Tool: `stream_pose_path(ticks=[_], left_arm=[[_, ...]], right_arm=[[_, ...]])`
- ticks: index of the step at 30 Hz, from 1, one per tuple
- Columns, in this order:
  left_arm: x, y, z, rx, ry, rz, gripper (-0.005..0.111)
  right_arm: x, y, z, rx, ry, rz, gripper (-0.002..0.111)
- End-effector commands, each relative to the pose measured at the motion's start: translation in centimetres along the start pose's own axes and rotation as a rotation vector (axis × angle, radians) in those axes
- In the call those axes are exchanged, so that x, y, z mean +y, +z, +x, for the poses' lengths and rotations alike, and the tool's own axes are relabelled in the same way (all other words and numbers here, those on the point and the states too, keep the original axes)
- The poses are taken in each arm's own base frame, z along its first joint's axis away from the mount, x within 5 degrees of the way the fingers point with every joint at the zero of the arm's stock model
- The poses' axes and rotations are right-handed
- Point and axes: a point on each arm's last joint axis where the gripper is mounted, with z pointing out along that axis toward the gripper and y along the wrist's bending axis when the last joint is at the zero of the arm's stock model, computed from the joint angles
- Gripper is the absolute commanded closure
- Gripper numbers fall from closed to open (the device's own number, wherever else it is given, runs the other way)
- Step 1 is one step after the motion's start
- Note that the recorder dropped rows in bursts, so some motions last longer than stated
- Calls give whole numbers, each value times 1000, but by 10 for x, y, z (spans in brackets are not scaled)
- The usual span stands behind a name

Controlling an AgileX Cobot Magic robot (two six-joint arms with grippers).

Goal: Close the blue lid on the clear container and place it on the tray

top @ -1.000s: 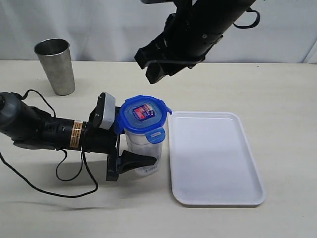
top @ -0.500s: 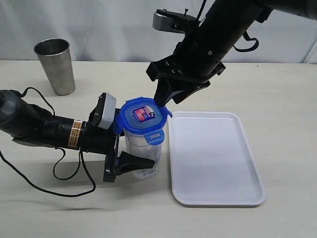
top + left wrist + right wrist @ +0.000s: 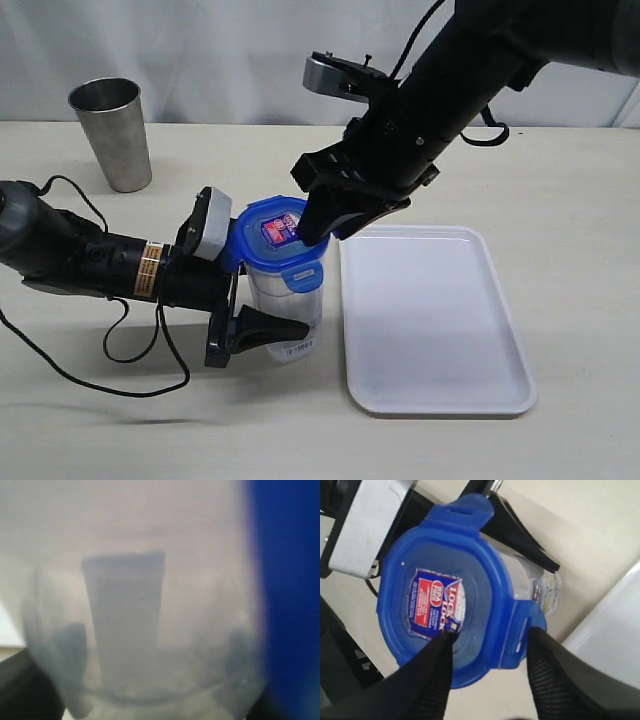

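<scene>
The clear container [image 3: 283,300] stands upright on the table, just left of the white tray [image 3: 430,330]. My left gripper [image 3: 290,312] is shut on its lower body, with one black finger [image 3: 265,328] across its front. In the left wrist view the container [image 3: 150,580] fills the frame, with its blurred blue lid along the right side. The blue lid [image 3: 272,243] with its red-and-white sticker sits on top. My right gripper [image 3: 491,636] is open and straddles the lid [image 3: 445,595]. One finger [image 3: 437,665] rests by the sticker and the other stands outside a side flap [image 3: 522,630].
A grey steel tumbler [image 3: 111,132] stands at the far left of the table. The left arm's black cable [image 3: 150,370] loops on the table in front of it. The tray holds nothing.
The right arm came down from above the container, and its fingers now straddle the lid's edge. The lid's side flap is folded down. The left gripper kept its hold.
</scene>
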Motion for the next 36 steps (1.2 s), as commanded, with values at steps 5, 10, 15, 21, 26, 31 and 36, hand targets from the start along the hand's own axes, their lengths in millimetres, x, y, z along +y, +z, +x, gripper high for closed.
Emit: stream_pose_path(ticks=[5,10,15,21,26,31,36], left_arm=[[1,2,1,18,2,-7,107],[1,2,1,18,3,-5,107],[1,2,1,15,3,-4,107],[1,2,1,16,4,-2,107],[1,2,1,16,4,-2,107],[1,2,1,13,1,-7,107],[2,2,0,8,-5,-20,107]], right_arm=[[-9,21,12,25,-8,-8,77],[-18,34,21,38,0,-9,77],[-12,49,20,16,-19,-169,77],[-20,66,20,52,3,-192,77],[-25,63,19,40,-8,-184,77],[-34,36,17,-29,-29,-168,71],[-22,7,15,-139,-174,-126,52]])
